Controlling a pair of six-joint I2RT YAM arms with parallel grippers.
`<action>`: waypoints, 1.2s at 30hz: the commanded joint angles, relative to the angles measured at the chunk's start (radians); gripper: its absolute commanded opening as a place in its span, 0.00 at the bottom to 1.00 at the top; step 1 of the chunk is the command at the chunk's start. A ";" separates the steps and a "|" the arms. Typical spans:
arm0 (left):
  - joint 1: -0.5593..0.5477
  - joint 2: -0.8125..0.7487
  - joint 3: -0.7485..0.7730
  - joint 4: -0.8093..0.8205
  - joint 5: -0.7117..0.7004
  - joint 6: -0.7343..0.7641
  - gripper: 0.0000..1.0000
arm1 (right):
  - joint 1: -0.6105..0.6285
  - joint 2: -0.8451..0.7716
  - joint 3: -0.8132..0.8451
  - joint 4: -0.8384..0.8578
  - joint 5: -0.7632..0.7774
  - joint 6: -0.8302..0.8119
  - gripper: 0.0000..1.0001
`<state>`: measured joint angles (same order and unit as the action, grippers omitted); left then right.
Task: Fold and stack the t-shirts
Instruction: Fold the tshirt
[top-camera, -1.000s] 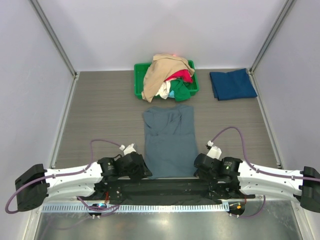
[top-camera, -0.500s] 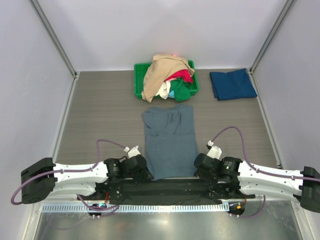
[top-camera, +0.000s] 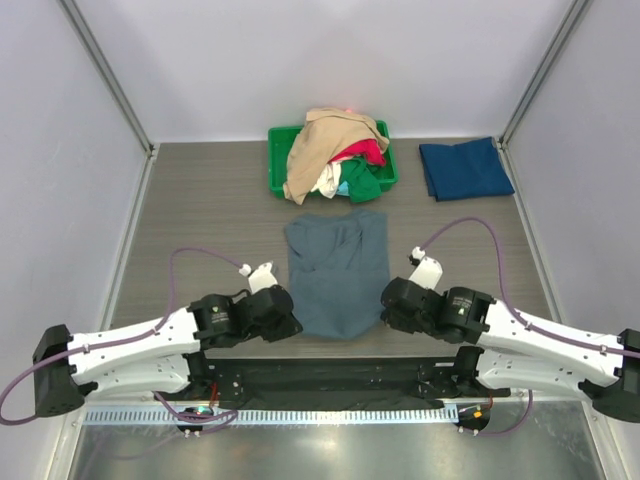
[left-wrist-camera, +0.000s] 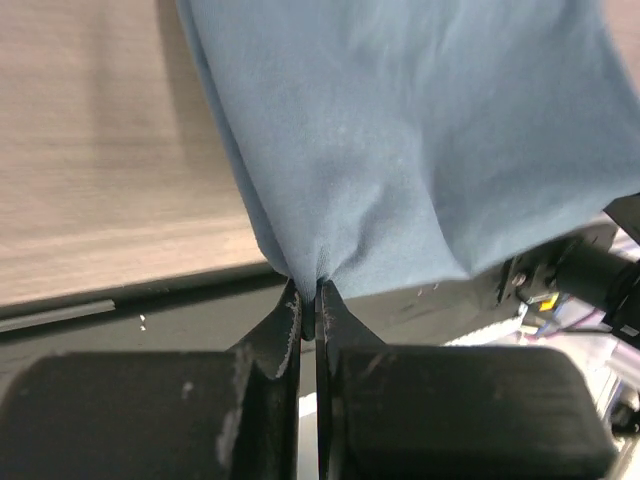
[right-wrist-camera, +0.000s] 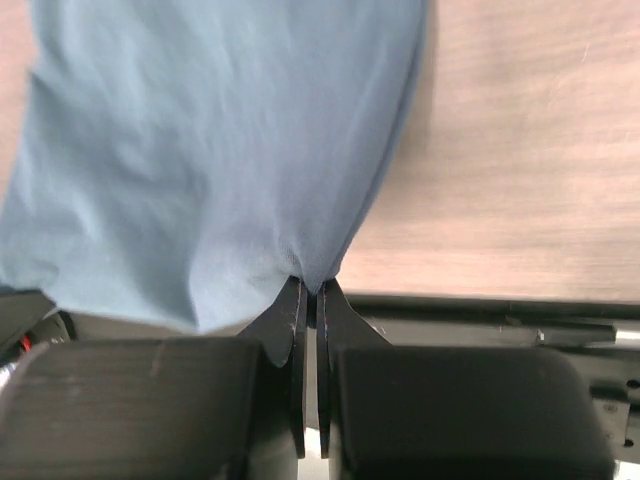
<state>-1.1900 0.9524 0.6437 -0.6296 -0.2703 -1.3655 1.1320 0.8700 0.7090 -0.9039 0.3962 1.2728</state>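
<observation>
A slate grey-blue t-shirt (top-camera: 338, 275) lies lengthwise in the middle of the table. My left gripper (top-camera: 291, 326) is shut on its near left hem corner; the left wrist view shows the cloth (left-wrist-camera: 400, 150) pinched at the fingertips (left-wrist-camera: 309, 296). My right gripper (top-camera: 383, 318) is shut on the near right hem corner, the cloth (right-wrist-camera: 220, 150) pinched at its tips (right-wrist-camera: 310, 292). Both corners are lifted off the table. A folded dark navy-teal t-shirt (top-camera: 465, 168) lies at the back right. Tan (top-camera: 325, 140), red (top-camera: 365, 152), green (top-camera: 364, 182) and white (top-camera: 327, 182) tees are heaped in the bin.
A green plastic bin (top-camera: 277, 165) stands at the back centre, just beyond the grey-blue shirt's collar. A black strip (top-camera: 330, 375) runs along the table's near edge between the arm bases. Walls close in the table on the left, right and back.
Both grippers have moved forward, away from the near edge, carrying the shirt's hem with them. The hem now sits farther from the black strip and the shirt looks shorter.
</observation>
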 joint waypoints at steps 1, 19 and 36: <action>0.067 -0.003 0.086 -0.120 -0.083 0.106 0.01 | -0.060 0.043 0.113 -0.052 0.105 -0.099 0.01; 0.599 0.432 0.527 -0.064 0.196 0.584 0.00 | -0.595 0.429 0.477 0.135 -0.069 -0.604 0.01; 0.790 0.815 0.772 -0.033 0.318 0.671 0.00 | -0.761 0.759 0.629 0.287 -0.212 -0.707 0.01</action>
<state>-0.4381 1.7370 1.3571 -0.6407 0.0689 -0.7467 0.4007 1.6119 1.2758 -0.6456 0.1448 0.6167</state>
